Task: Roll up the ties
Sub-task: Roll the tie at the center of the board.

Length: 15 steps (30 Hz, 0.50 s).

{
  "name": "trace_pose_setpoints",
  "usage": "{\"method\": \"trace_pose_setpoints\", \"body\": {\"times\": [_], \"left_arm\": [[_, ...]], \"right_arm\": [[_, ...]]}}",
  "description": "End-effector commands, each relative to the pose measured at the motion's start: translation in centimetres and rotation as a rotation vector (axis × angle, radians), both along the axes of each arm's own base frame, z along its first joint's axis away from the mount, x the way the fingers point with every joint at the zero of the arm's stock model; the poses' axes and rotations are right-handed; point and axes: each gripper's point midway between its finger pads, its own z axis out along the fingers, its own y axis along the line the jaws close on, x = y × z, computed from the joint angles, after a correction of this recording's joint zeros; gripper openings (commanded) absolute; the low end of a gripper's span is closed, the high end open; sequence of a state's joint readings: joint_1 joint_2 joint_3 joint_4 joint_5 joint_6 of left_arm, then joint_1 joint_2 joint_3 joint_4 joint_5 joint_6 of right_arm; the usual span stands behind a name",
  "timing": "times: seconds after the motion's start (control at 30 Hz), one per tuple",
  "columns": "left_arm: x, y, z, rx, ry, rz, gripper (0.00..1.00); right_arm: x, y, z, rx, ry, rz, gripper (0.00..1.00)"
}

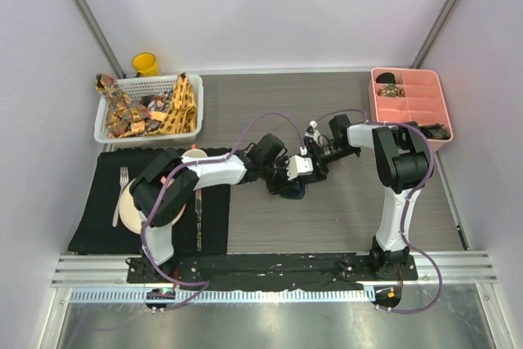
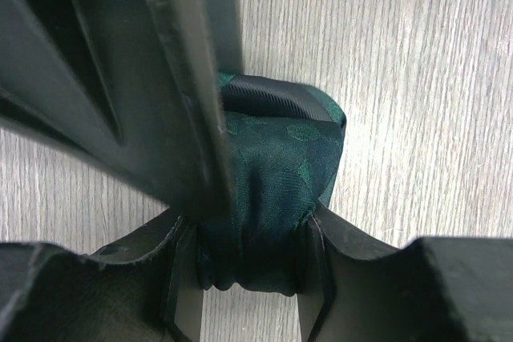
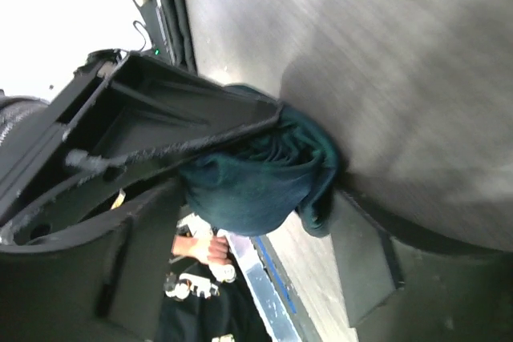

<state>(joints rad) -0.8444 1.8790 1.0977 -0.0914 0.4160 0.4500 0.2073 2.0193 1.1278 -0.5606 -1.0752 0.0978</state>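
From above, the teal tie was almost wholly hidden. My two wrists met over the middle of the table (image 1: 245,96), and their black housings left only a dark smudge showing under them. My left gripper (image 1: 291,185) came in from the left and my right gripper (image 1: 315,161) from the right, the two close together. My left arm also crossed the black placemat (image 1: 94,218), covering part of the plate (image 1: 127,208) and part of the cup (image 1: 194,154). The fork (image 1: 119,194) showed whole beside the plate. A few small dark things sat in the pink tray (image 1: 409,75) at the far right, too small for me to name.

Close up, a large black ribbed part, blurred by nearness, blocked the upper left of my left wrist view and covered one side of the roll.

The teal tie (image 2: 280,166) was wound into a fat coil of dark green cloth with faint rounded spots woven in. Black lining showed at its open end. My left gripper (image 2: 248,274) was pinching it, the cloth bulging between the two pads (image 2: 317,250). I could not tell whether it lay on the wood-grain top or just off it.

In my right wrist view the same coil (image 3: 248,190) showed its layers edge-on. My right gripper (image 3: 256,234) had a finger on either side of the coil, but I could not tell whether it pressed or merely stood around it.

The patterned packets (image 1: 176,108) lay heaped in the white basket (image 1: 147,140) at the far left, well apart.
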Motion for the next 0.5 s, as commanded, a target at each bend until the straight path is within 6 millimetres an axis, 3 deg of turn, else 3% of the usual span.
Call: {"method": "trace_pose_setpoints", "body": {"times": [0.0,0.17,0.27,0.47], "left_arm": [[-2.4,4.3,-5.5,0.216,0.104,0.021,0.05],[-2.4,4.3,-5.5,0.218,0.106,0.022,0.05],[-2.3,4.2,-5.4,0.214,0.1,0.022,0.05],[-2.5,4.3,-5.4,0.214,0.105,0.023,0.05]], "right_arm": [[-2.0,0.2,2.2,0.064,-0.004,0.056,0.79],[-3.1,-0.1,1.2,0.044,0.052,0.063,0.79],[-3.1,-0.2,0.8,0.038,0.075,0.056,0.72],[-0.7,-0.2,0.1,-0.019,0.047,-0.008,0.69]]}}
